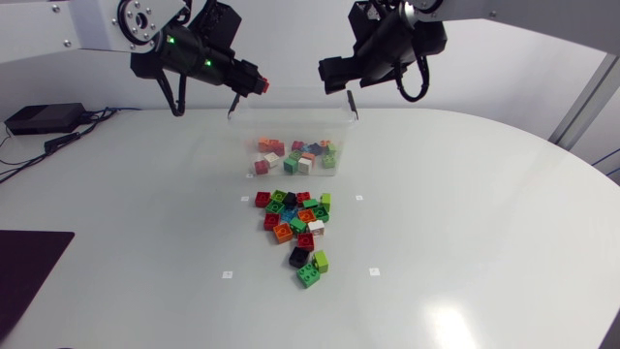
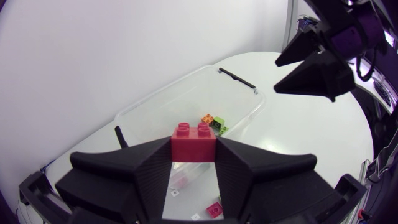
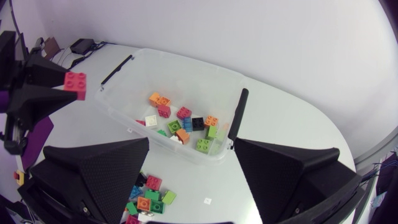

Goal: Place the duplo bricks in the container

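White tabletop, both arms up at its far side, and all eyes on the red brick (image 2: 194, 140): it is pinched in the left gripper (image 2: 194, 155), a black finger pressing each side, studs up, held high in the air. Straight below and a little ahead of it lies the clear container (image 2: 186, 87). Its long axis runs away from the left arm toward the right one, and its near black handle (image 2: 120, 135) is just beside the left finger. From overhead the brick hangs around the container's left end. Whether it is fully inside the rim line is hard to call from these angles, so I'd nudge it a touch toward the middle before letting go. A layer of loose bricks (image 3: 180, 121) already lies on the container's floor. On the table in front of it waits a pile of bricks (image 1: 295, 218), well apart from both arms. Over the container's opposite end hangs the right gripper (image 3: 191, 146), fingers spread wide with nothing between them. So the drop belongs to the left arm.
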{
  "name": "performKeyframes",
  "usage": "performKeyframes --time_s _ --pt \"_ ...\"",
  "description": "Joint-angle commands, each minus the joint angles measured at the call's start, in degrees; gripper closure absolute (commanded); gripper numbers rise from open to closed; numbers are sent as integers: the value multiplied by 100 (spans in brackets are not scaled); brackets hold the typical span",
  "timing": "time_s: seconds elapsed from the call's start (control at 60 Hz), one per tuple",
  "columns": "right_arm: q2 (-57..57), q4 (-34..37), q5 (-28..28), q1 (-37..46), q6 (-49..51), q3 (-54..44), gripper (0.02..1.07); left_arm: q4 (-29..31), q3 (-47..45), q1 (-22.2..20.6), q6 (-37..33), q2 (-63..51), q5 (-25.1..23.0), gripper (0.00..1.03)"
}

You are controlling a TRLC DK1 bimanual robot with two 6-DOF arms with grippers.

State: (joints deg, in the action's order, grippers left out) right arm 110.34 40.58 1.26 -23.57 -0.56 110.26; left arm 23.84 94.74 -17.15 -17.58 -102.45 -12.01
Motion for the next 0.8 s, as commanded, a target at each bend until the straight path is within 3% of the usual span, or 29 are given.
performKeyframes --time_s 0.0,0.317,0.55,0.65,0.783 --pt "-365 -155 -3 -42 135 -593 7 -134 308 80 176 -214 -100 68" --pt "-1437 -823 112 -148 355 -2465 7 -494 809 89 291 -811 -144 66" --pt "-1700 -1157 173 -236 566 -3353 7 -617 1170 45 308 -1330 -161 44" --pt "-1683 -1289 173 -315 609 -3599 7 -634 1310 71 317 -1514 -161 41" --pt "-1446 -1298 59 -464 495 -3678 7 -784 1398 124 299 -1664 -188 22"
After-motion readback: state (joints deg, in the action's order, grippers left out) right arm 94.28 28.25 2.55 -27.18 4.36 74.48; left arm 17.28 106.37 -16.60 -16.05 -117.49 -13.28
